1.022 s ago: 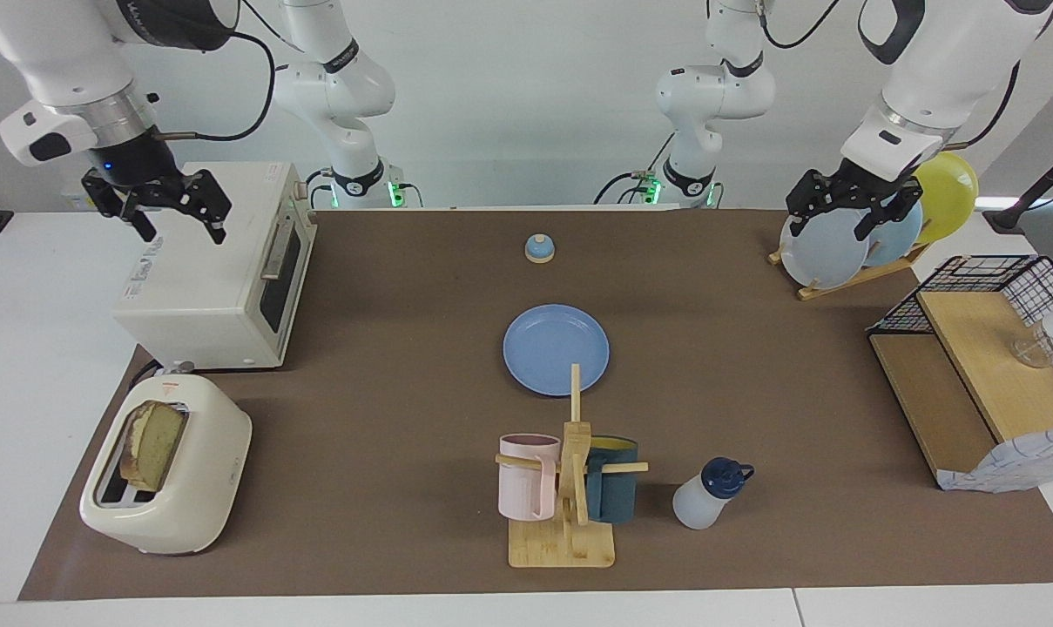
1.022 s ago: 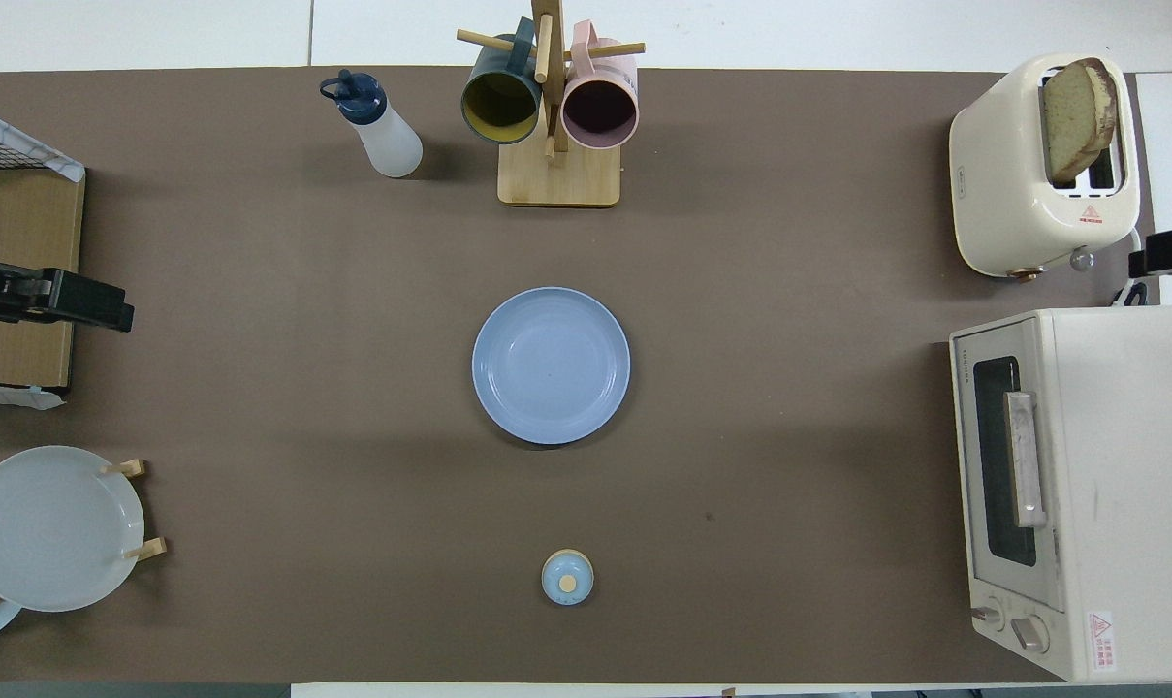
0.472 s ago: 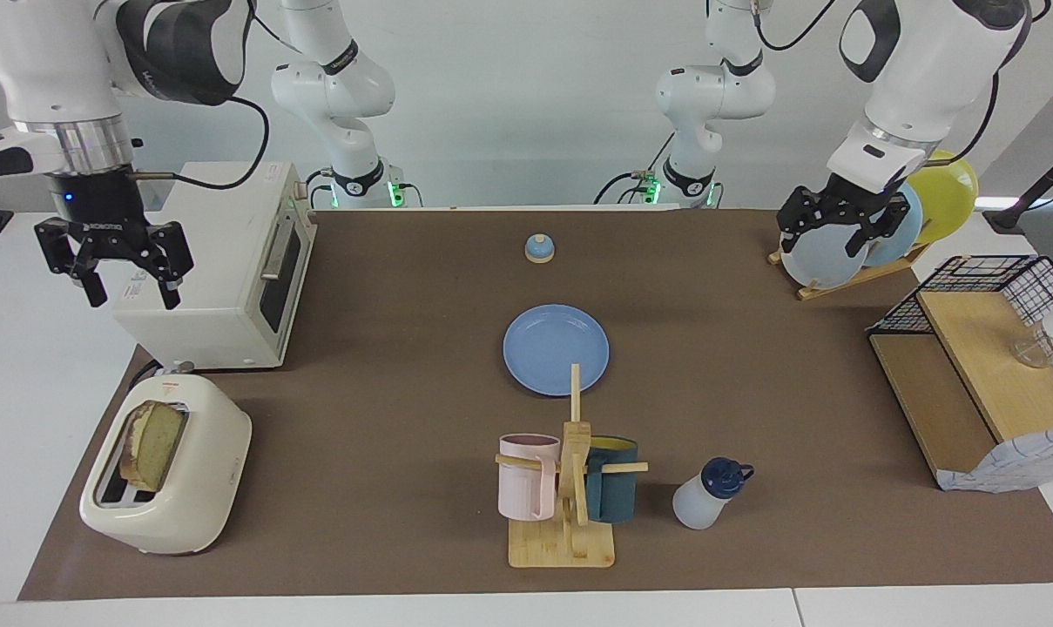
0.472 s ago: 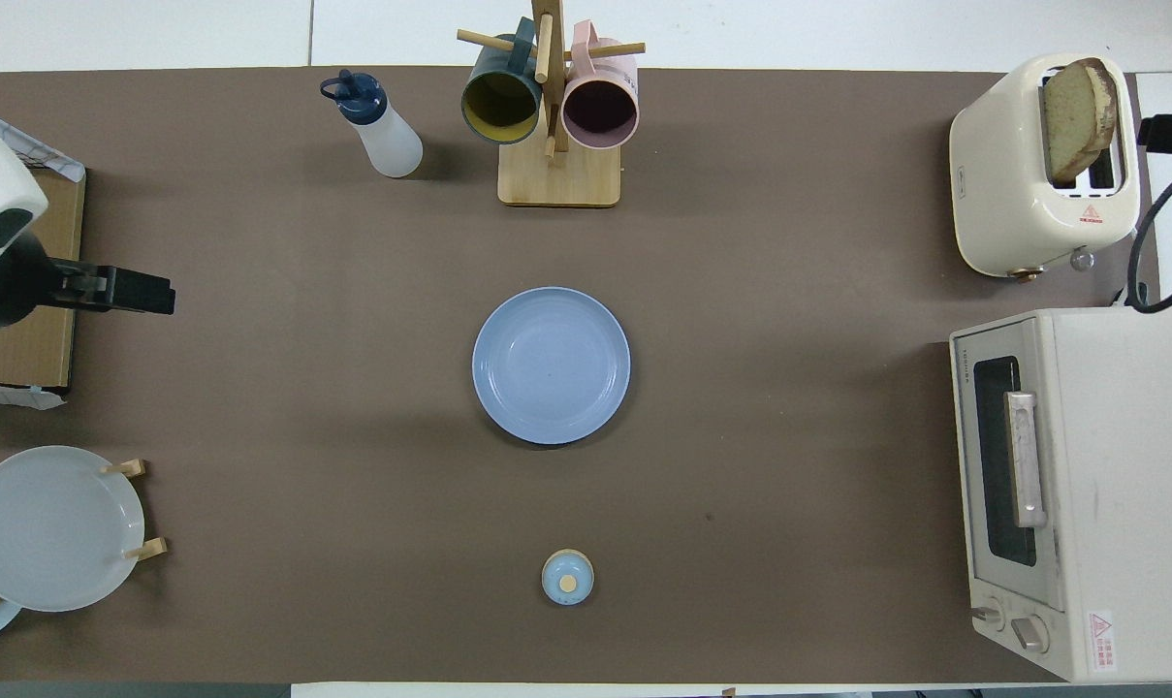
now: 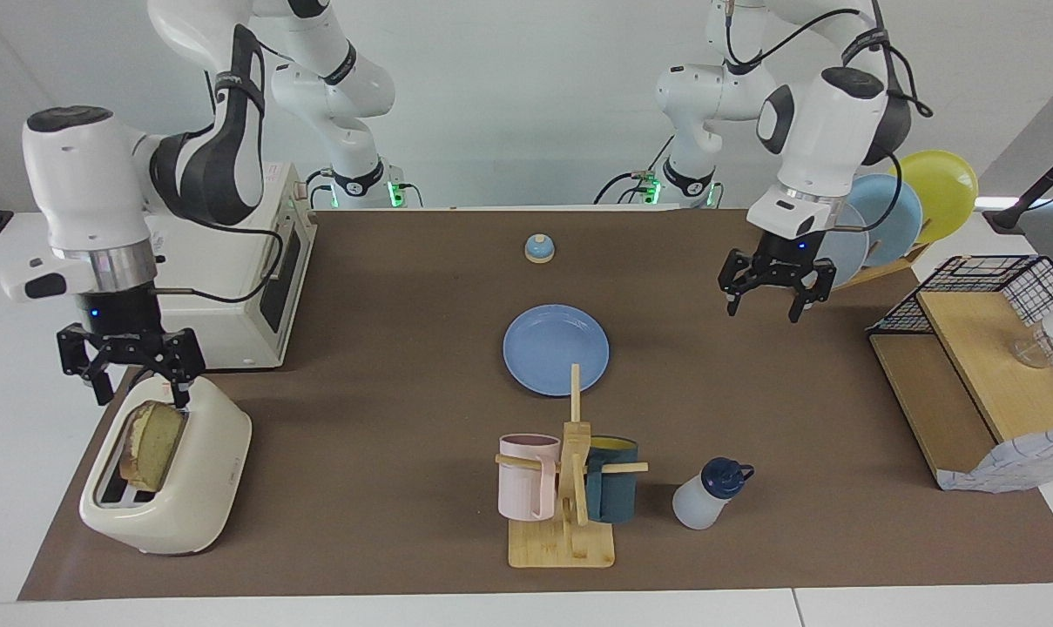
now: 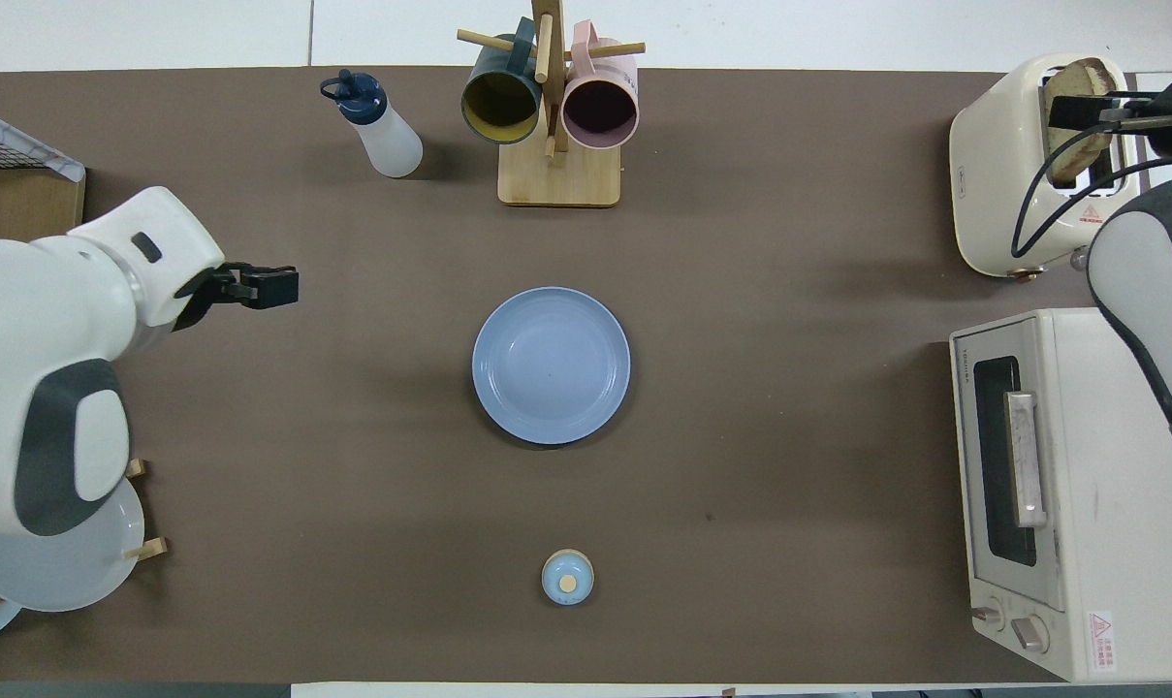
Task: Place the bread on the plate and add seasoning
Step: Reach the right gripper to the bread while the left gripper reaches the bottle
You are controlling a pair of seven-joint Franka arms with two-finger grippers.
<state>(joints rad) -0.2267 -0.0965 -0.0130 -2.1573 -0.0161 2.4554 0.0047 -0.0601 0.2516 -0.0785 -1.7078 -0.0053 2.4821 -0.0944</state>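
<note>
Bread (image 5: 153,441): 1 slice, standing in the toaster (image 5: 167,475).
Plate (image 5: 556,349): 1, mid-table.
Seasoning (image 5: 709,495): 1 bottle beside 2 mugs.
Right gripper (image 5: 136,394): spread wide over the bread.
Left gripper (image 5: 776,302): spread wide, holding nothing.

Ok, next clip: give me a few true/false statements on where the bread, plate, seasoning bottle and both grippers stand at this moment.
1. The bread stands in the toaster. True.
2. The plate already holds the bread. False: it is bare.
3. The right gripper is open just over the bread. True.
4. The left gripper holds the seasoning bottle. False: it is open and empty over the mat; the bottle stands beside the mug rack.
5. The bell is nearer to the robots than the plate. True.
</note>
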